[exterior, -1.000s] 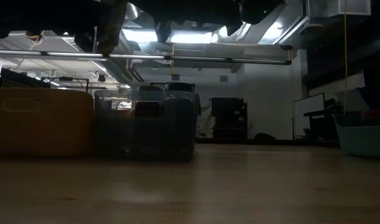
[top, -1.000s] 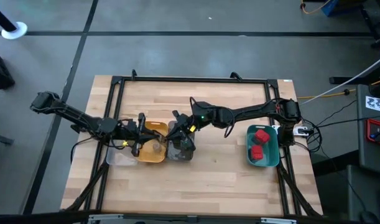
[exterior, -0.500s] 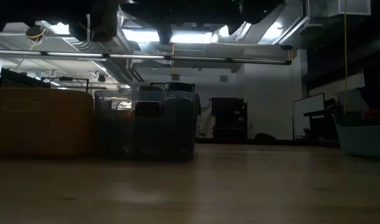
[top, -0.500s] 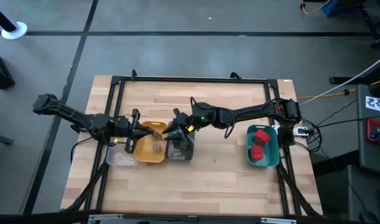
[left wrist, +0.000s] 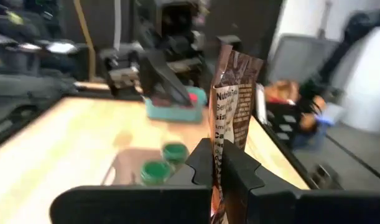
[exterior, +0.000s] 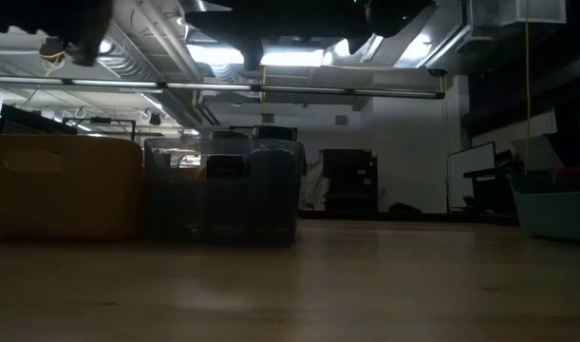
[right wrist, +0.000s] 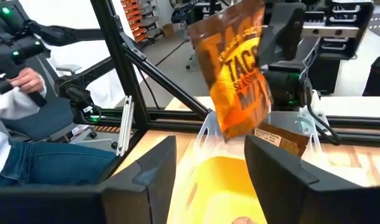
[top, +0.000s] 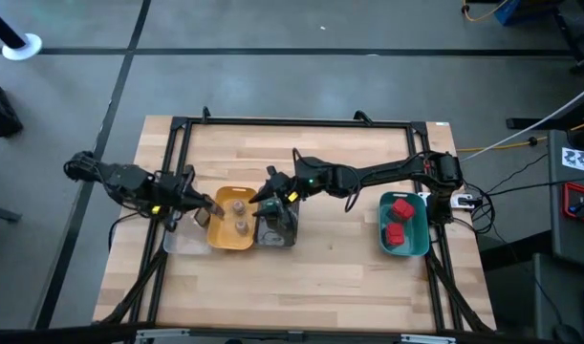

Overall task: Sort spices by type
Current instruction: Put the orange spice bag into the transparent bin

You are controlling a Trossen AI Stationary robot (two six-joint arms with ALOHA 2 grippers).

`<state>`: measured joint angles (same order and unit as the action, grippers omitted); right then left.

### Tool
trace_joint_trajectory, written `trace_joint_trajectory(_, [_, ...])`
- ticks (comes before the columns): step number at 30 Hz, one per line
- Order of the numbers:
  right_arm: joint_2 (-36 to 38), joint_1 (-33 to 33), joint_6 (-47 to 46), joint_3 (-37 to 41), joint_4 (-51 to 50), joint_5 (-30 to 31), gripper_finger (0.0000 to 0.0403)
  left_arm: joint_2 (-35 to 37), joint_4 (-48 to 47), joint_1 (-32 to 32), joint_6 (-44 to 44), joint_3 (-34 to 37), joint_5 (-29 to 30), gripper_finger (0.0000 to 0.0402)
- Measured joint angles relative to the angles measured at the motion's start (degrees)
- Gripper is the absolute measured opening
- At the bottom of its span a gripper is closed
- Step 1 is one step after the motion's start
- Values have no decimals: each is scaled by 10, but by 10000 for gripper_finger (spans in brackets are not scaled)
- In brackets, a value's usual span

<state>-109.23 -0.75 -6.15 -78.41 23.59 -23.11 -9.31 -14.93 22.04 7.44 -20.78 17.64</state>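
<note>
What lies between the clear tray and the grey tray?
The yellow tray, holding two tan-grey jars, sits between the clear tray and grey tray; the high view shows it.

Robotics lab or workshop, wooden bench point(top: 301, 153) on a black metal frame point(top: 292, 121), grey concrete floor point(top: 272, 81), exposed ceiling pipes point(exterior: 166, 57), seated person holding a controller point(right wrist: 15, 46), cluttered shelves point(right wrist: 140, 15)

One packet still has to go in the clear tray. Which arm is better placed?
Left. The left gripper is shut on the packet beside the clear tray; the right gripper hangs open over the grey tray.
</note>
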Motion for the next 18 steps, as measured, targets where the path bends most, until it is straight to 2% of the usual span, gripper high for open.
trace_joint_trajectory(4, [0, 1, 0, 0, -10, 0, 190, 43, -77, 9, 53, -9, -51, 2])
trace_joint_trajectory(11, [0, 0, 0, 0, -33, 0, 191, 73, -157, 21, 139, -10, -183, 2])
trace_joint_trajectory(14, [0, 0, 0, 0, -35, 0, 191, 74, -199, 24, 163, -10, -194, 1])
trace_joint_trajectory(18, [0, 0, 0, 0, -35, 0, 191, 74, -193, 24, 166, -10, -194, 2])
